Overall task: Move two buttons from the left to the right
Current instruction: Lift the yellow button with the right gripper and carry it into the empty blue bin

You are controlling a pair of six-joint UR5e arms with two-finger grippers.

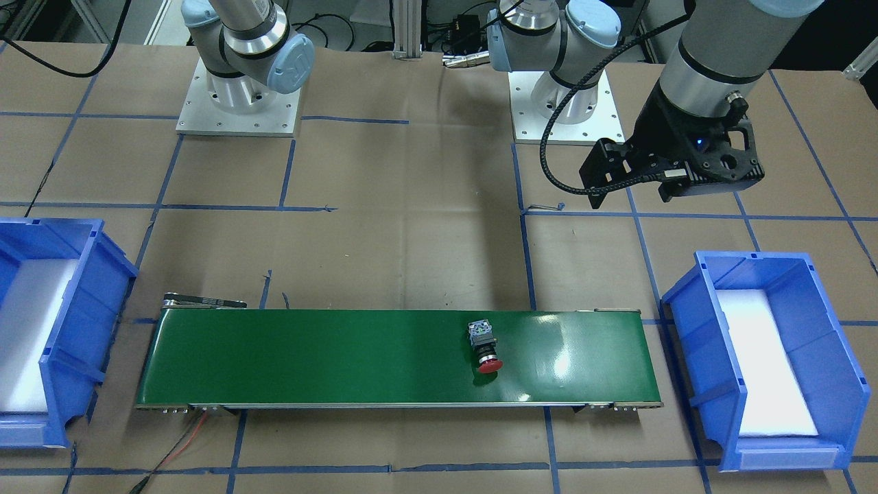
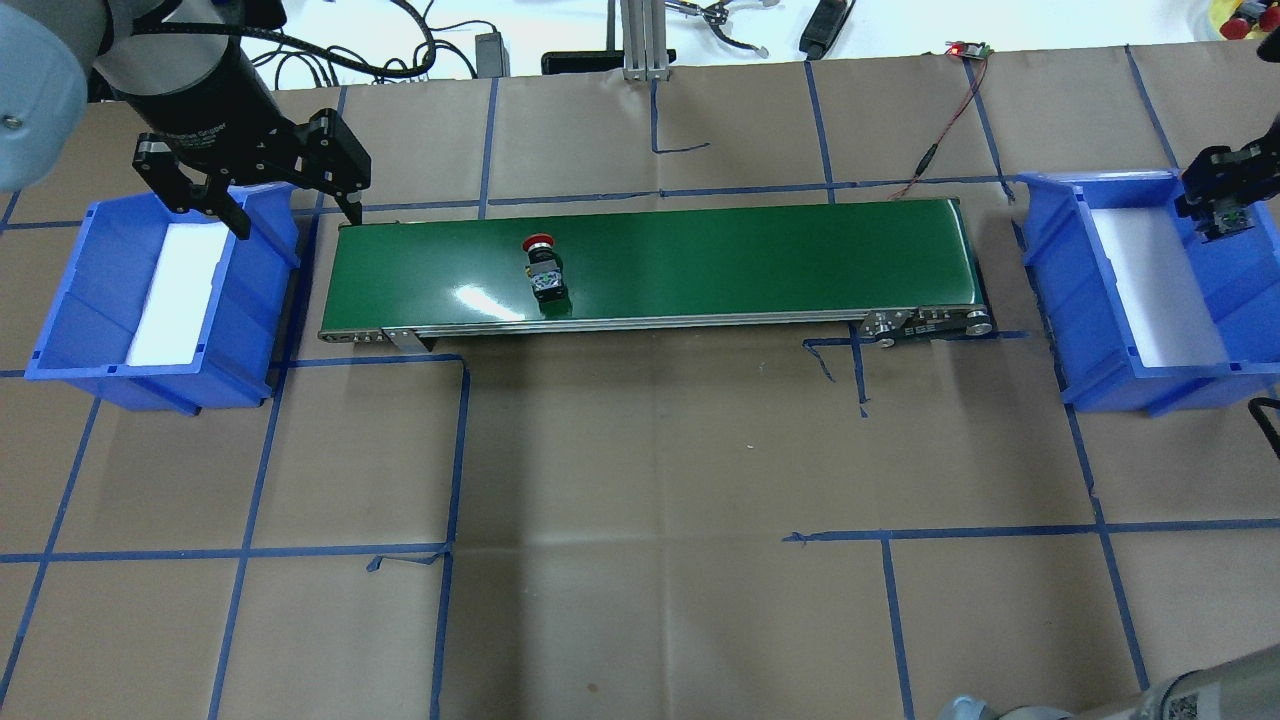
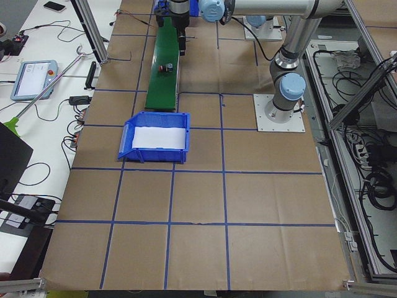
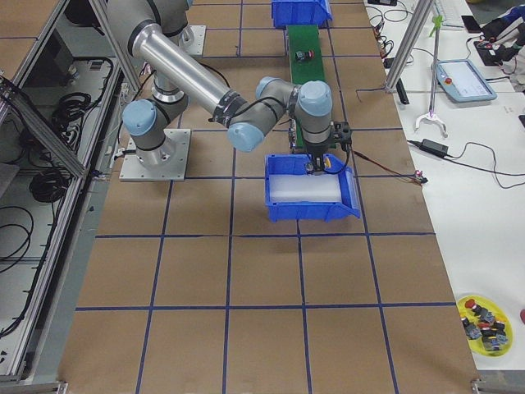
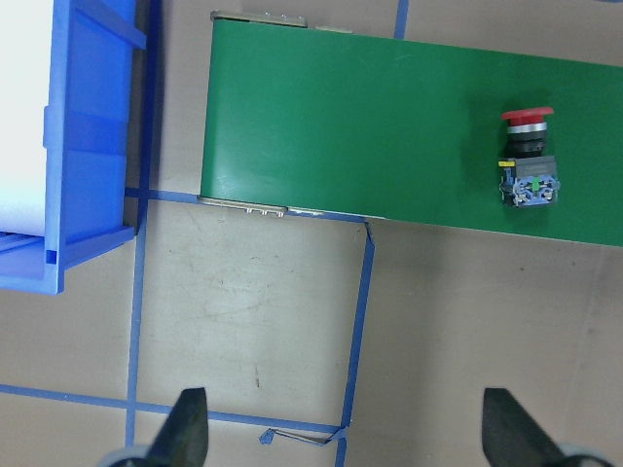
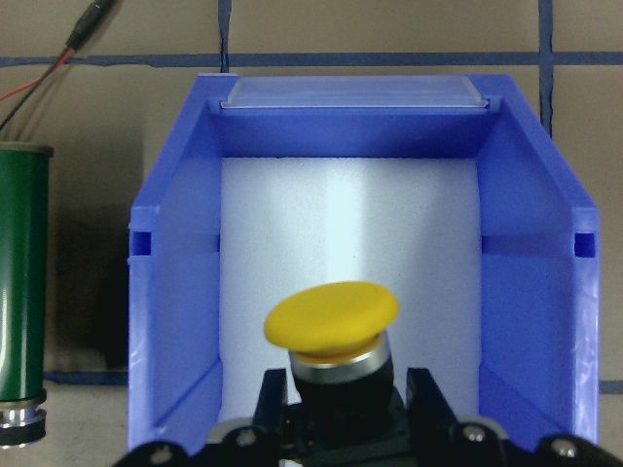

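On my feed the right gripper (image 6: 348,401) is pinching the yellow button (image 6: 331,315) by its black body, one finger on either side. The button's long axis runs crosswise to the fingers, and the mushroom cap points out to the side. It hangs over the white liner of the right blue bin (image 6: 173,292), inside the line of the bin's walls. From the overhead view I can only make out a grey-green block at that gripper, at the picture's right edge.

The red button (image 2: 543,268) lies on its side on the green conveyor belt (image 2: 750,260), in the belt's left half. Its long axis runs straight across the belt. The red cap points at the far edge, away from the robot, and the grey-green contact block points at the near edge. It sits a little closer to the near edge, and nothing touches it.

The left gripper (image 2: 300,225) hangs above the surface (image 2: 650,450) by the belt's left end, close to the left blue bin (image 2: 60,300). Its fingers are spread wide with nothing between them. The left wrist camera shows bare brown paper and blue tape under it, with the red button up and off to one side. The left bin shows only its white liner.
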